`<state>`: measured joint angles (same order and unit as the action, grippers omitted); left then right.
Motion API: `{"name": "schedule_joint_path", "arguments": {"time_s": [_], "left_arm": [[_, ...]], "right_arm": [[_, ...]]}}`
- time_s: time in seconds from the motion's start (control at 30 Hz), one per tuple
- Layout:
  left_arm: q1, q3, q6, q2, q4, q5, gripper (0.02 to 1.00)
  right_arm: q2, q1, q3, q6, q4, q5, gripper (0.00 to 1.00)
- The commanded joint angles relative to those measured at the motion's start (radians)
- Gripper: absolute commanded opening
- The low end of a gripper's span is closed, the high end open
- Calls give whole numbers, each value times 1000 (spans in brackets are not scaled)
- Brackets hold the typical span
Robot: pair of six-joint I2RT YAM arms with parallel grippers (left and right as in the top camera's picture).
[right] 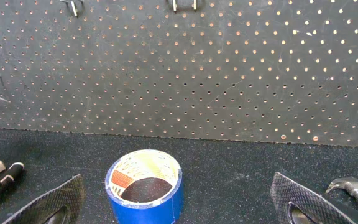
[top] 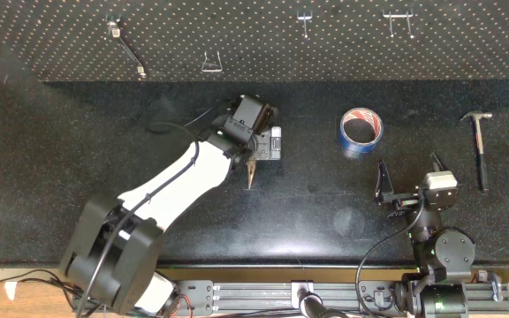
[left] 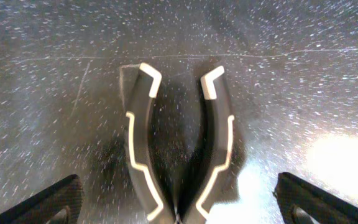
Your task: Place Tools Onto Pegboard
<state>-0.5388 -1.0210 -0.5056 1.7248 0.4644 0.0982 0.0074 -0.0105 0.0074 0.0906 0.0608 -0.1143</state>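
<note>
Left gripper (left: 178, 186), spread wide, low over handles of probable pliers (left: 140, 143).

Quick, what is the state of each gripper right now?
Left gripper: open over the pliers, holding nothing.
Right gripper: open, holding nothing.

No legible text, label or number; print inside tape roll (right: 143, 210) unreadable.
</note>
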Motion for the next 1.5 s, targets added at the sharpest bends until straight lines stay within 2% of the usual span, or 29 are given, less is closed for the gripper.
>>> {"name": "schedule_joint_path", "arguments": {"time_s": [0.03, 0.17, 0.47, 0.87, 1.0, 1.1, 1.23, 1.33, 1.5], "left_arm": [[10, -52, 108, 71, 0, -48, 996], [15, -100, 167, 116, 14, -50, 996], [64, -137, 166, 134, 121, -56, 996], [68, -137, 163, 183, 93, -100, 998], [68, -137, 163, 184, 93, -100, 939], [68, -137, 163, 185, 93, -100, 849], [68, -137, 163, 185, 93, -111, 671], [68, -137, 163, 185, 93, -111, 638], [68, -137, 163, 185, 93, -123, 511]], "right_arm": [[-6, -6, -3, -13, 3, -9, 976], [-6, -6, -3, -13, 3, -9, 976], [-6, -6, -3, -13, 3, -9, 976], [-6, -6, -3, -13, 3, -9, 976], [-6, -6, -3, -13, 3, -9, 976], [-6, -6, -3, -13, 3, -9, 976], [-6, -6, -3, -13, 3, -9, 976], [-6, -6, -3, -13, 3, -9, 976], [-6, -6, -3, -13, 3, -10, 976]]}}
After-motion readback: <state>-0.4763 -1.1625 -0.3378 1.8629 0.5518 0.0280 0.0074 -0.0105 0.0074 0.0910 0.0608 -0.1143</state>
